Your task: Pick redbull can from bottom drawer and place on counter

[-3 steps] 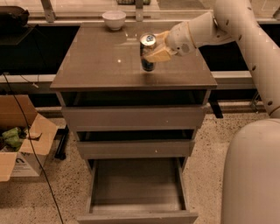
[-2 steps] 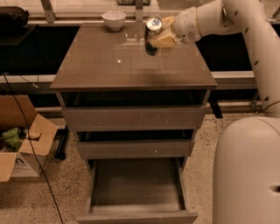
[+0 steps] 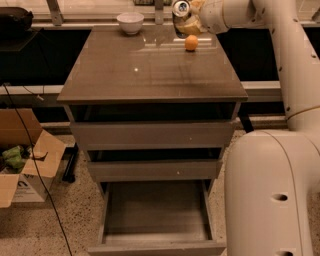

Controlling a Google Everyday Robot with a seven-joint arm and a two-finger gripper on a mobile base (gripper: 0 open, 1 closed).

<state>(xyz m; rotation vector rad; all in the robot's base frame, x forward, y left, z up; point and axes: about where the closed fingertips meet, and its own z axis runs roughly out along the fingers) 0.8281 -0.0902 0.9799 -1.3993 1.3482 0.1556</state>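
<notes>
The redbull can (image 3: 179, 15), with a shiny silver top and dark body, is held in my gripper (image 3: 187, 19) at the top of the view, above the far edge of the counter (image 3: 150, 70). The gripper is shut on the can and comes in from the upper right on the white arm. The can's lower part is partly hidden by the fingers. The bottom drawer (image 3: 156, 212) is pulled open at the bottom of the view and its inside looks bare.
A round orange fruit (image 3: 191, 43) lies on the counter's far right, just below the gripper. A white bowl (image 3: 130, 22) stands at the far left. My white base (image 3: 270, 195) fills the lower right. An open cardboard box (image 3: 22, 165) sits on the floor at left.
My gripper has carried the can from over the counter's middle right up and toward the far edge. The orange fruit, hidden before, now shows.
</notes>
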